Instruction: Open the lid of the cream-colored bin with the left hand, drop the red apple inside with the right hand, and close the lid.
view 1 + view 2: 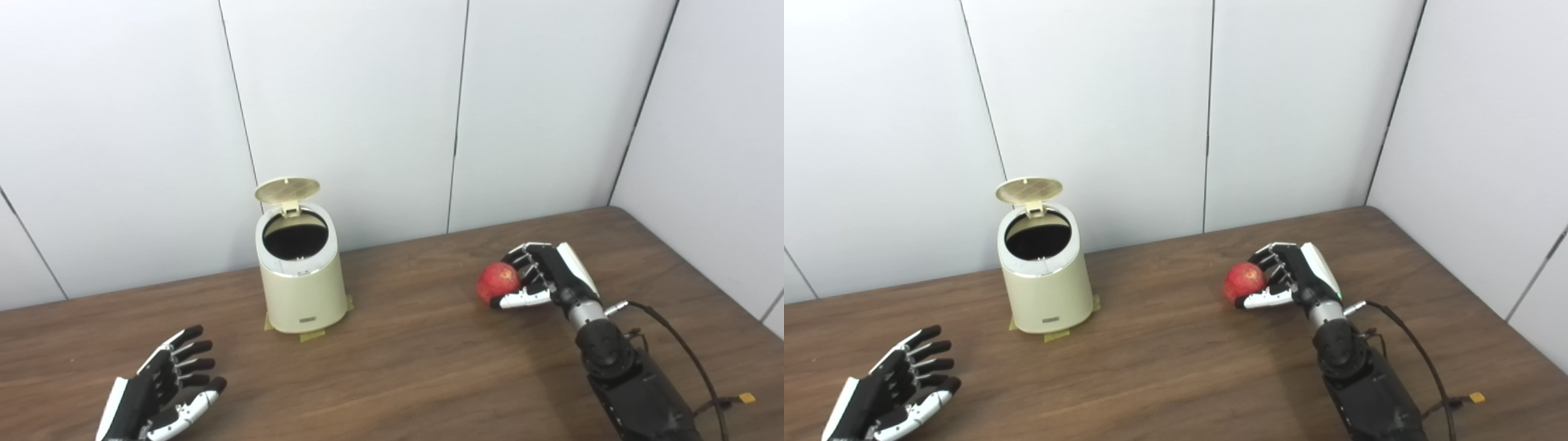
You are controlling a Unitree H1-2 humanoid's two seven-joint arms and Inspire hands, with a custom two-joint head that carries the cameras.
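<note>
text: none readable | bin (300, 288) front label: too small to read

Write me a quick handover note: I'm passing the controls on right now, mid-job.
Left hand: open, holding nothing, low over the near left of the table.
Right hand: fingers wrapped around the red apple, at or just above the tabletop on the right; a full grip cannot be confirmed.
Cream-colored bin: upright, left of centre, lid up.
Done: lid opened.
Left: carry apple over, drop it in, close lid.
</note>
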